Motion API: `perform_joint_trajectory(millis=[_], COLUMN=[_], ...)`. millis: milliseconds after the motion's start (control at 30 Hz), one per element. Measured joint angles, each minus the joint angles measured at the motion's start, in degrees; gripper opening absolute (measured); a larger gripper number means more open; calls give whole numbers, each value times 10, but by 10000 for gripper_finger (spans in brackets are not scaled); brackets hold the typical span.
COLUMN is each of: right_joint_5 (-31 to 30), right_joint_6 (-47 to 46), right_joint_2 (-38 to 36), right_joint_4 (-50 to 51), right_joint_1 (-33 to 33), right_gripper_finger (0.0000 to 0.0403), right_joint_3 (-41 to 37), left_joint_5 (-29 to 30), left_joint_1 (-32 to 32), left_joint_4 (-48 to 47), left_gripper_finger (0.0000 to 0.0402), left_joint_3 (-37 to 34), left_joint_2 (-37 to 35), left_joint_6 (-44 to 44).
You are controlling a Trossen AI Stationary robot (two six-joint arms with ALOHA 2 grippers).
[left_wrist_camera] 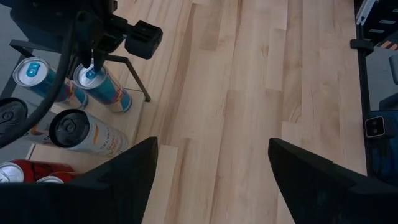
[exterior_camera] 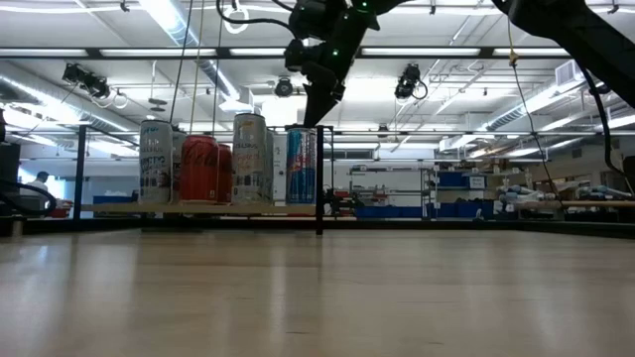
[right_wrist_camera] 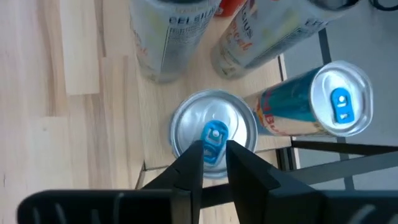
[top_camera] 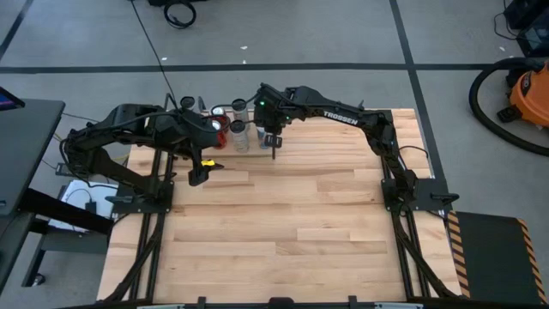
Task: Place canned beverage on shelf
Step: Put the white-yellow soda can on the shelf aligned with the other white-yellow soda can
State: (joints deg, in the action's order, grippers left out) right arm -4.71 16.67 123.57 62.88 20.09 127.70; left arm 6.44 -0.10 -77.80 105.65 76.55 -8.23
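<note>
The right gripper (right_wrist_camera: 214, 163), fingers nearly closed, hangs just above a blue can (right_wrist_camera: 214, 134) on the shelf (exterior_camera: 203, 208). At its nine o'clock crowd silver cans (exterior_camera: 250, 159) and red cans (exterior_camera: 201, 169). The left gripper (left_wrist_camera: 211, 165) spreads wide nearby.

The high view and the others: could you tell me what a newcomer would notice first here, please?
First, the cluster of cans standing upright on the shelf at the table's far edge. Right above it, the right gripper hangs over a blue-tabbed can, its fingers close on either side of the tab. The left gripper, open, hovers over bare tabletop beside the shelf.
</note>
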Motion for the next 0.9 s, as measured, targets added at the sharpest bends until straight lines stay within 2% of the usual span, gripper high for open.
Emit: perform_joint_trajectory(millis=[633,900], right_joint_5=[29,61], right_joint_6=[-21,-30], right_joint_2=[0,0], right_joint_4=[-16,-16], right_joint_1=[8,8], right_gripper_finger=[79,79], right_joint_3=[0,0], left_joint_5=[0,0], left_joint_1=[0,0], left_joint_4=[0,0], left_gripper_finger=[307,307], left_joint_3=[0,0], left_joint_2=[0,0], left_joint_6=[0,0])
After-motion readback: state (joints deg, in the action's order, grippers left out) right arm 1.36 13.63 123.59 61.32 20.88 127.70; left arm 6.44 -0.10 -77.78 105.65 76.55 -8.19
